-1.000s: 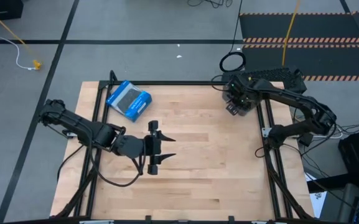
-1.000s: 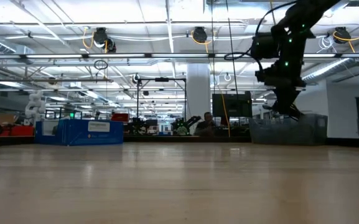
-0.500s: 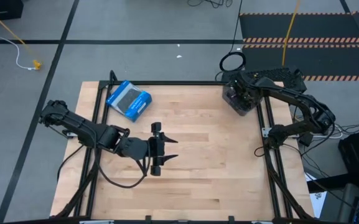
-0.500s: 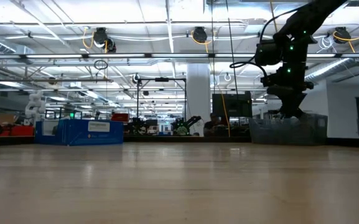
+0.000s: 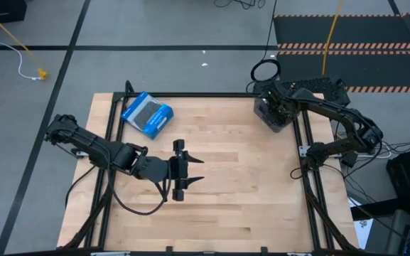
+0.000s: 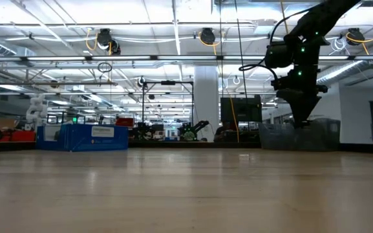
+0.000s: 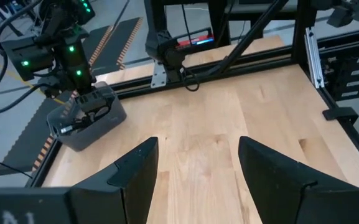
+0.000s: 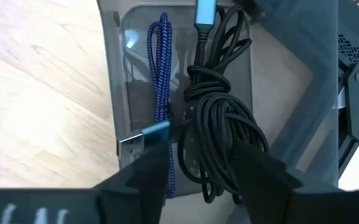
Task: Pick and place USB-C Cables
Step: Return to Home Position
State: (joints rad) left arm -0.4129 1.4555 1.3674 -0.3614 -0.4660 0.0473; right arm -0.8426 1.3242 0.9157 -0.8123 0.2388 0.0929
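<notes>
High view: nearest, left pincer (image 5: 200, 169) sits over mid counter (image 5: 247, 199), released, fingers spread wide w/ nothing btwn them. Farther back on that side, a blue-and-grey box (image 5: 148, 114) lies askew nr the counter's far edge. At the far right corner is the clear bin (image 5: 265, 121), w/ right pincer (image 5: 276, 112) directly above it, pointing down. Right wrist view shows it released too, fingers apart. USB-C cables (image 8: 198, 93) all lie inside the bin: blue-purple one (image 8: 160, 74) along one wall, black ones (image 8: 223, 124) tangled beside it. Beyond the counter, a black cable hoop (image 5: 265, 70) lies on the floor.
</notes>
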